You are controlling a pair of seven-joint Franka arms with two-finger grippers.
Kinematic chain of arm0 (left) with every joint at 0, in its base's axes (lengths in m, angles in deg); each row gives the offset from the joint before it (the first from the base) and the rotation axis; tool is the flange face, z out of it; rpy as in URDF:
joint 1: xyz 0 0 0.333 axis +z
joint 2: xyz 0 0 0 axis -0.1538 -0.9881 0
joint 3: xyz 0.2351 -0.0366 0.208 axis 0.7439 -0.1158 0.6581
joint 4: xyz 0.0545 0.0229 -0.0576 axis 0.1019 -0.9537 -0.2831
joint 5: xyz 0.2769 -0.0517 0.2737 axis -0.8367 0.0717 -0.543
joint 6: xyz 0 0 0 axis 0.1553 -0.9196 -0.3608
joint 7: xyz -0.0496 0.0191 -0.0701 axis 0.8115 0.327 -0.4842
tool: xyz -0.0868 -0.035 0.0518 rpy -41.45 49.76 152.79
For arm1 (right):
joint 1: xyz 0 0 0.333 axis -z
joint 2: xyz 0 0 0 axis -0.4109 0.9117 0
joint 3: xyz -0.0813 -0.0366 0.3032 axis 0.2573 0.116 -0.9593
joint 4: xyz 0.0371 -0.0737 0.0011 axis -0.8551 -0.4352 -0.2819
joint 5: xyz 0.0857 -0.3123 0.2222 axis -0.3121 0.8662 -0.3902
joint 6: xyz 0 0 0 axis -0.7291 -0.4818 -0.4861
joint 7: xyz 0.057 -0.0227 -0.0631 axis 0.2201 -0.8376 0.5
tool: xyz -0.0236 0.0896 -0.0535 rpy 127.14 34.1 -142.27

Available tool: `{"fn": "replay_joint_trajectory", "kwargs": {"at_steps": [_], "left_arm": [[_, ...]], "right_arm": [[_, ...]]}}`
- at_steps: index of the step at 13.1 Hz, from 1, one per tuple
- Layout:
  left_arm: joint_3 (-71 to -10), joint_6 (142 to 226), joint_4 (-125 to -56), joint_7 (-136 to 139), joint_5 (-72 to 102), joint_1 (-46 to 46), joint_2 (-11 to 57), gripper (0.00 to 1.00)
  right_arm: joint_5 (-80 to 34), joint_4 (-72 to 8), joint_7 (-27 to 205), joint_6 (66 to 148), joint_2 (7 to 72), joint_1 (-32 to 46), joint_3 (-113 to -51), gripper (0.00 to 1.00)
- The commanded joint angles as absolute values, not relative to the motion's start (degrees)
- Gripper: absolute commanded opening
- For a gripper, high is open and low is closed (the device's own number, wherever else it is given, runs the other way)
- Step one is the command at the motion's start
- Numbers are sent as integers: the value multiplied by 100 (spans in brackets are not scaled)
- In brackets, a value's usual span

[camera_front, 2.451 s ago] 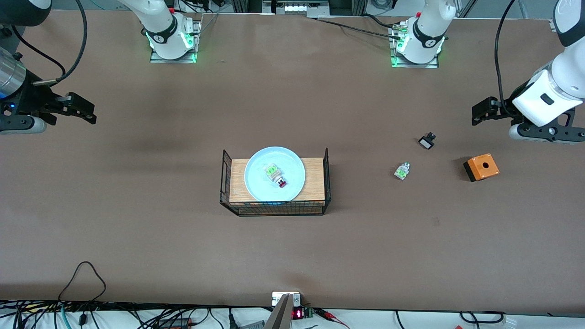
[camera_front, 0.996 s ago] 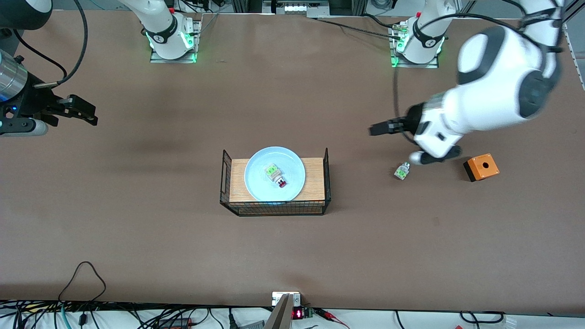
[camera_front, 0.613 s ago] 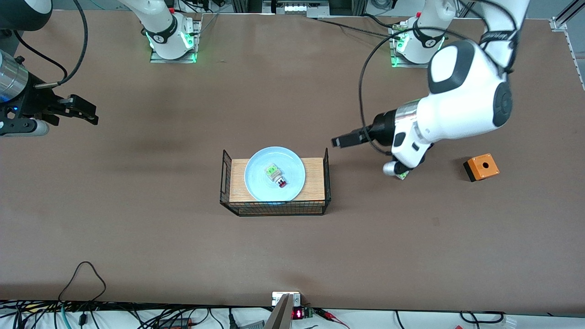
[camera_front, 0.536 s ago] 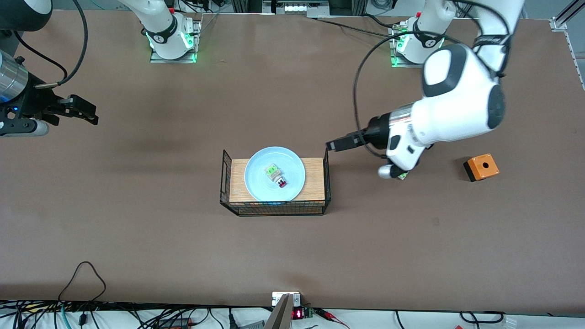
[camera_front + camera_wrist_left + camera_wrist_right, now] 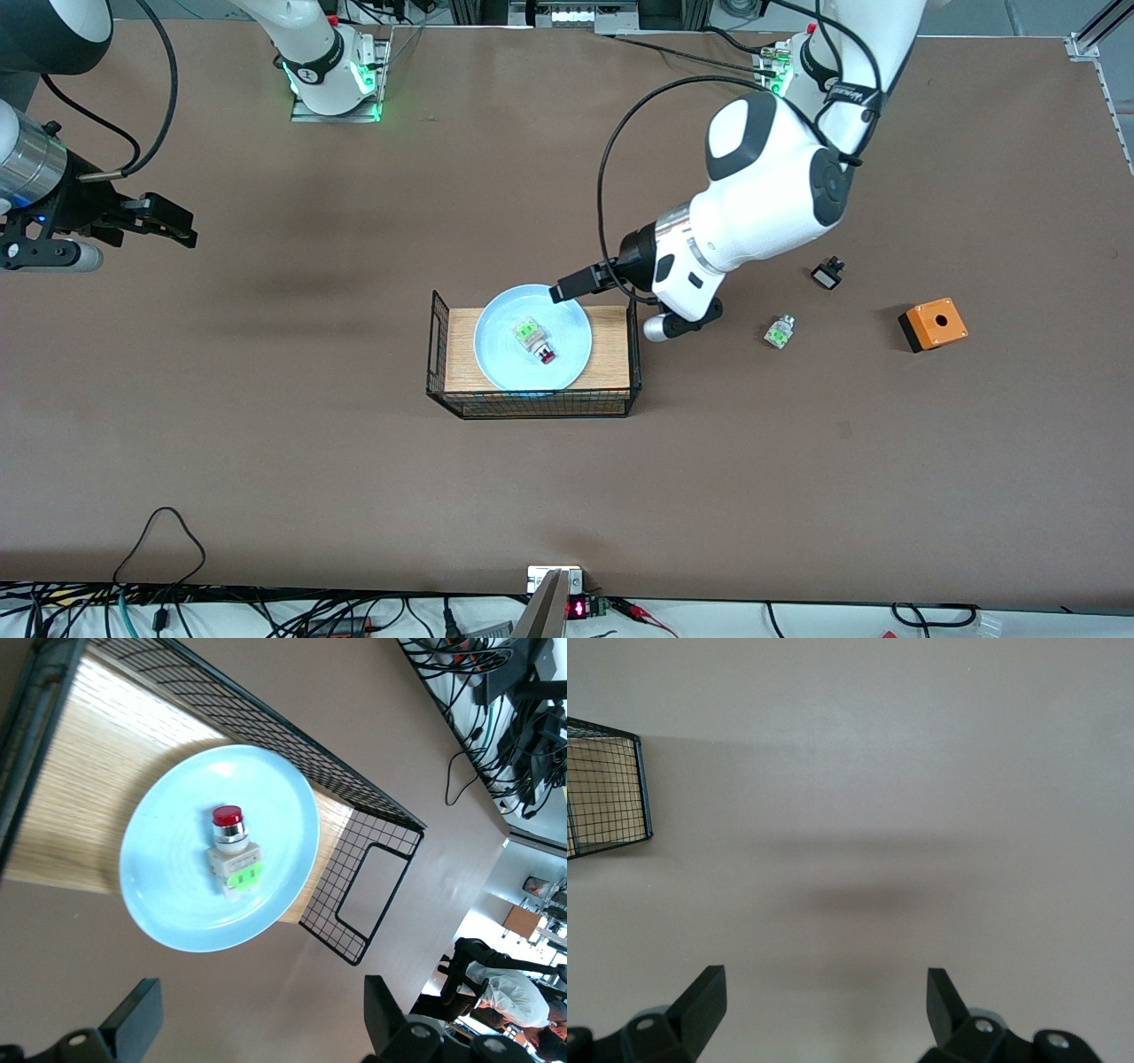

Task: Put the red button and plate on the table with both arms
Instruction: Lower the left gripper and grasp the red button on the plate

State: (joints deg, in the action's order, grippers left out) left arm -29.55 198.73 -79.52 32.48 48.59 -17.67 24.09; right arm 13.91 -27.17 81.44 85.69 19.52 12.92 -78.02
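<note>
Board: wooden board [image 5: 611, 350] with black wire sides.
Parts: white-green part [image 5: 779, 332], black-and-white part [image 5: 827, 274], orange box [image 5: 933, 324], seemingly holed.

the setting is a robotics laboratory. two white robot arms stand on metal base plates [image 5: 337, 106] bolted along the far edge of a large brown table [image 5: 266, 443], each base lit by green status lights. aluminium framing [image 5: 567, 13] runs along the far edge of the table between the bases. bundles of black cables [image 5: 221, 611] and a small electronic module with a red digit display [image 5: 578, 609] lie along the near edge. an orange switch enclosure [image 5: 933, 324] and loose push-button parts sit as test pieces on the bare surface. the left wrist view shows more cabling [image 5: 496, 718] and a person in white clothing [image 5: 514, 1001] past the table edge.
</note>
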Motion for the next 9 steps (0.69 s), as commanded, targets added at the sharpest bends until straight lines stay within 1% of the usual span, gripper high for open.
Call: {"fn": "replay_joint_trajectory", "kwargs": {"at_steps": [1, 3, 4, 6, 7, 9], "left_arm": [[-2868, 20215, -7781, 3936, 4917, -2103, 2186, 100], [-2841, 20215, -7711, 4386, 4873, -2199, 2055, 100], [-2841, 20189, -7546, 4588, 4533, -2244, 1863, 100], [-2867, 20040, -7028, 5193, 3497, -2288, 1537, 100], [-2885, 19796, -6773, 5379, 3110, -2366, 1388, 100], [-2833, 19513, -6298, 5599, 2756, -2534, 1106, 100]], "right_arm": [[1290, -2868, 8073, 8637, 1798, 1319, -7799, 100], [1290, -2860, 8073, 8628, 1798, 1319, -7799, 100], [1290, -2851, 8082, 8602, 1806, 1319, -7799, 100], [1290, -2833, 8082, 8593, 1833, 1336, -7791, 100], [1290, -2825, 8073, 8593, 1841, 1336, -7791, 100], [1290, -2816, 8082, 8602, 1841, 1327, -7791, 100]]}}
